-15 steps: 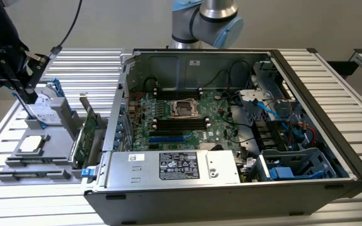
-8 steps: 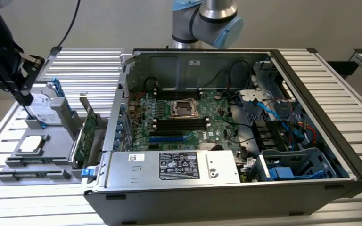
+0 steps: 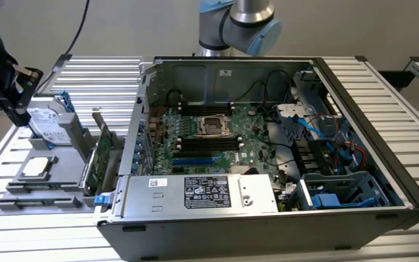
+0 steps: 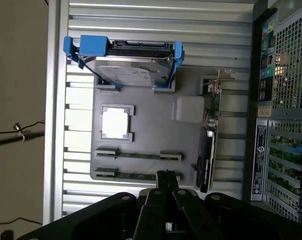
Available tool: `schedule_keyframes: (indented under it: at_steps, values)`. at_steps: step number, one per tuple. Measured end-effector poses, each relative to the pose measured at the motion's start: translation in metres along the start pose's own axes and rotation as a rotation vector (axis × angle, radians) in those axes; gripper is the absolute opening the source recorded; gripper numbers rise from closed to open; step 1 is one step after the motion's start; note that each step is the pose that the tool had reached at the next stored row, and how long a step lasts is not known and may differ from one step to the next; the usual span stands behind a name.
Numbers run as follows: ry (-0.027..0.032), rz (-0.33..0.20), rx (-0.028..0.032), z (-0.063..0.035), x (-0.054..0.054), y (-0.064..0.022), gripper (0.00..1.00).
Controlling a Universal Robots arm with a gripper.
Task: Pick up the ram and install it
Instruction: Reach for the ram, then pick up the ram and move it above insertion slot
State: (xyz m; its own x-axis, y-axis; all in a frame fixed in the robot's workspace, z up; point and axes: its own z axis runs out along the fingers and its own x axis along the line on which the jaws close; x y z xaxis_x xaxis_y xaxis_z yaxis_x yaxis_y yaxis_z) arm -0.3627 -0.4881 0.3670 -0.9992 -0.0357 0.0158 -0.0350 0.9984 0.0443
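Observation:
Two ram sticks lie in slots of a grey holder tray [image 3: 64,164]: one ram stick [image 3: 41,187] [image 4: 138,155] and a second ram stick [image 3: 39,203] [image 4: 128,175] nearer the tray's edge. My black gripper [image 3: 22,115] [image 4: 165,175] hangs above the tray at the exterior view's left, over the hard drive end. Its fingers are shut with nothing between them. In the wrist view the fingertips line up over the second stick, well above it.
The tray also holds a silver hard drive with blue rails [image 3: 46,123] [image 4: 126,70], a square processor [image 3: 36,166] [image 4: 115,123] and an upright green expansion card [image 3: 102,155] [image 4: 210,135]. The open computer case [image 3: 268,218] with its motherboard [image 3: 202,136] stands to the right.

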Motion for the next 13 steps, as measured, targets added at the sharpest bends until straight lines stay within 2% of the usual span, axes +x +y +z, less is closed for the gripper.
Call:
schedule_keyframes:
  at_steps: [13]
  values:
    - [0.0,-0.001,0.0001,0.0002,0.0014,-0.0003,0.11]
